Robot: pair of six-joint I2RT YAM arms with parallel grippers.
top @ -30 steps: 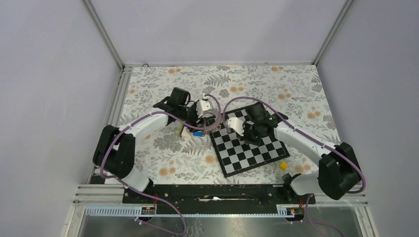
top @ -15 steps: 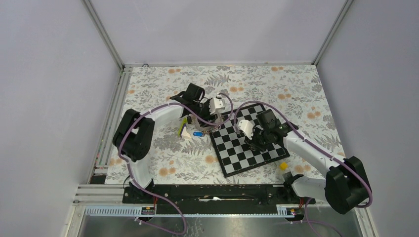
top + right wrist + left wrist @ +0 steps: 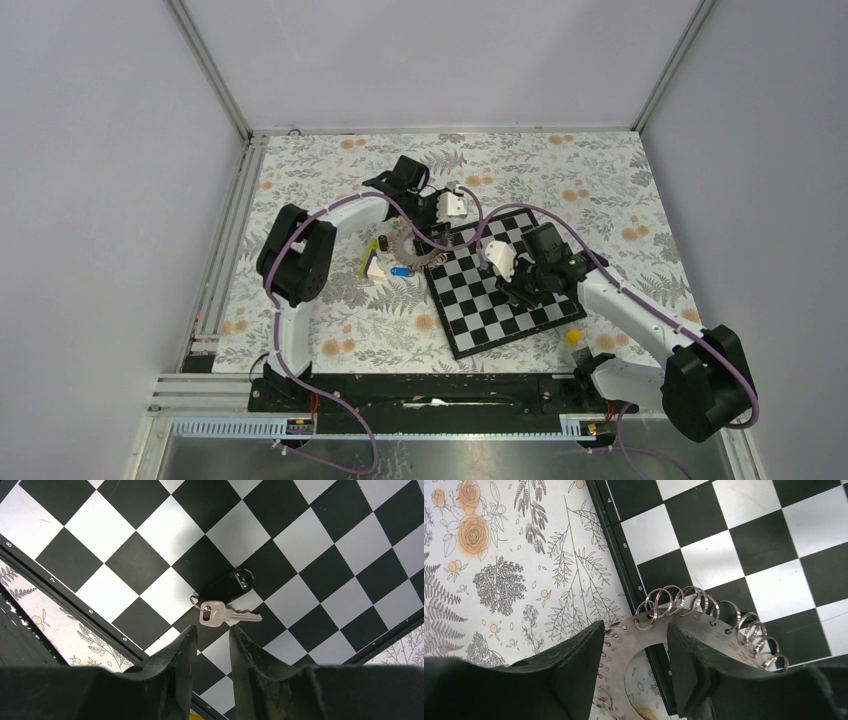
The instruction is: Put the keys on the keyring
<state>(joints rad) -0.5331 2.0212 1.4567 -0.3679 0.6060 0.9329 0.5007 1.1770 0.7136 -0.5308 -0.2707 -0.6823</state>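
Jaws of the left gripper stand parted, gripping nothing, straddling the coiled rim of the keyring where flowered cloth meets chessboard; that arm reaches far out, elbow folded back. The right gripper hangs narrowly parted and empty, a black-tagged key just beyond its tips on the board.

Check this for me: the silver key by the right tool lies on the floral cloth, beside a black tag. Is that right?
Not quite. The silver key lies on the chessboard, as the right wrist view shows. The rest holds: it is by the right tool, beside the black tag.
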